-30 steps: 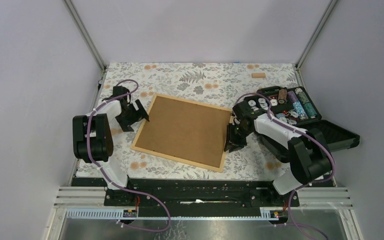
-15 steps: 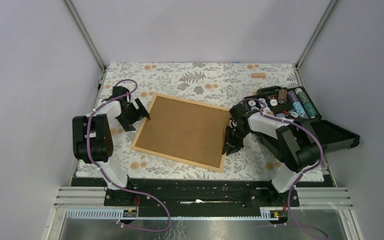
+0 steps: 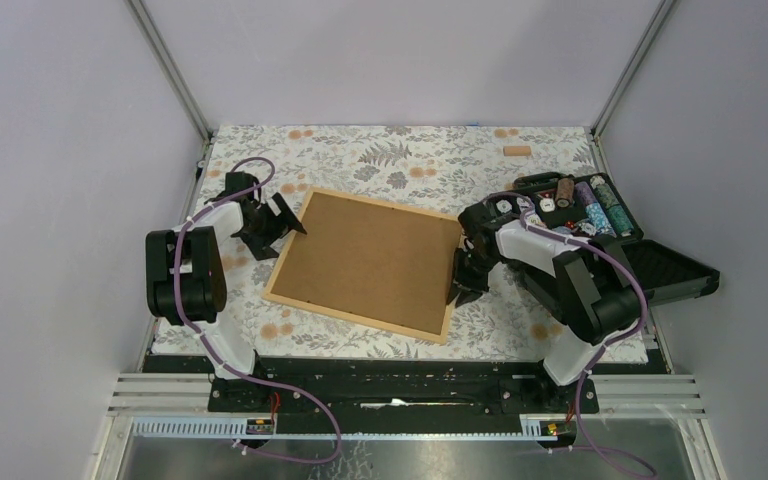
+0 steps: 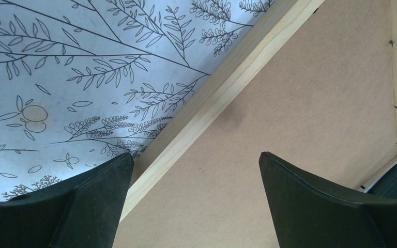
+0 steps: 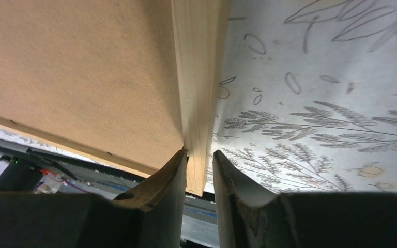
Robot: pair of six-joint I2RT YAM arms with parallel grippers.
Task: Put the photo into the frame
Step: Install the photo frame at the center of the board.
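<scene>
Photo: is not showing in any view. Judging by the closed back, it is either lying under the board already or is out of sight; cannot tell which.
Frame (image 3: 355,318): is lying face down, slightly skewed, in the centre of the top view, with its pale wood rails facing up.
Backing board (image 3: 365,262): is sitting inside the rails and covering the whole opening. It looks flat and seated on the sides that the wrist views show.
Right gripper (image 5: 200,160): is working at the right edge of the frame in the top view. Its jaws are pinching the right rail (image 5: 196,77) near the lower corner, one finger on the board side and one on the cloth side.
Left gripper (image 4: 195,157): is hovering at about the middle of the frame's left rail with its jaws spread wide. They are straddling the left rail (image 4: 222,88) without touching it.
Floral cloth (image 3: 400,160): is lying under everything.
Black case (image 3: 600,240): is standing open at the right of the top view, near the right arm and apart from the frame.
Progress: the back is looking closed, so loading is probably done or near done.
Remaining: probably turning the frame face up to check the print. The one-sided pinch is risking a twist or slip if lifted alone.
</scene>
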